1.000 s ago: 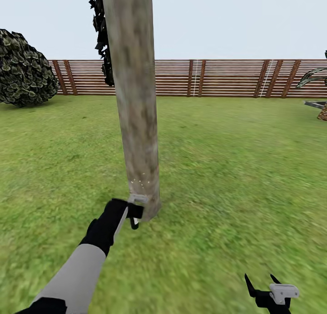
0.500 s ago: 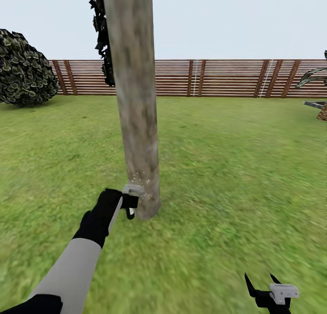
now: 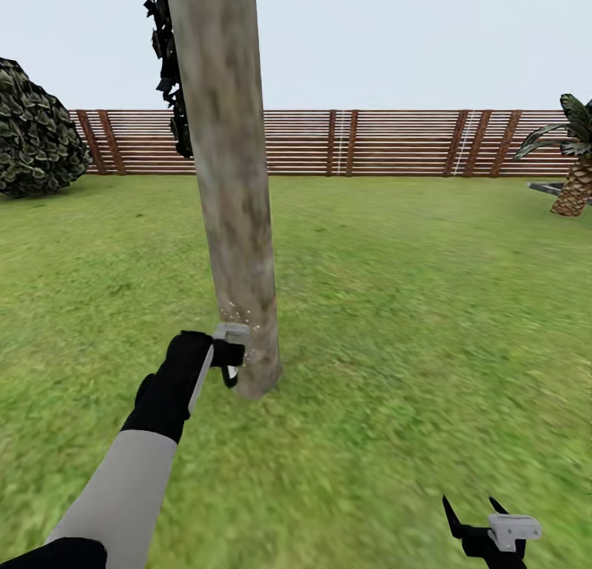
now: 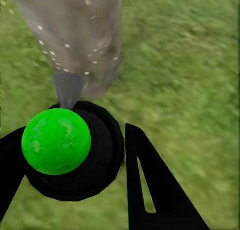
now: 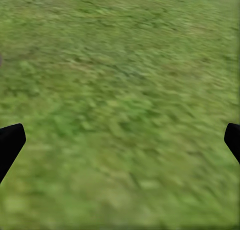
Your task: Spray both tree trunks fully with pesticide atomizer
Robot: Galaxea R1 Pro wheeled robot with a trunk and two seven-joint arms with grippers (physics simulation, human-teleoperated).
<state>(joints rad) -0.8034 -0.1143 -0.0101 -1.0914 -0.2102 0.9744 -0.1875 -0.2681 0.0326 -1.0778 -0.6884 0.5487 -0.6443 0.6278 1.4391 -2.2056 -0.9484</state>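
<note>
A thick, mottled grey-brown tree trunk (image 3: 234,224) rises from the lawn just ahead of me. My left gripper (image 3: 224,357) is shut on the pesticide atomizer (image 3: 233,337), holding it close against the trunk's lowest part. In the left wrist view the atomizer (image 4: 57,140) is a bright green ball on a black body, with its grey nozzle aimed at the trunk (image 4: 75,30), which carries white specks. The left gripper (image 4: 75,177) has a black finger on each side of the body. My right gripper (image 3: 471,510) hangs open over bare grass, and its view (image 5: 120,140) holds nothing.
Dark jagged foliage (image 3: 168,59) hangs behind the trunk. A round bush (image 3: 33,133) stands far left by the brown slat fence (image 3: 370,141). A palm-like plant (image 3: 575,170) is at the far right. Lawn (image 3: 411,306) spreads all around.
The camera has turned slightly right, bringing the palm-like plant into view. My left gripper with the atomizer has risen a little along the trunk's base. The right gripper has stayed put.
</note>
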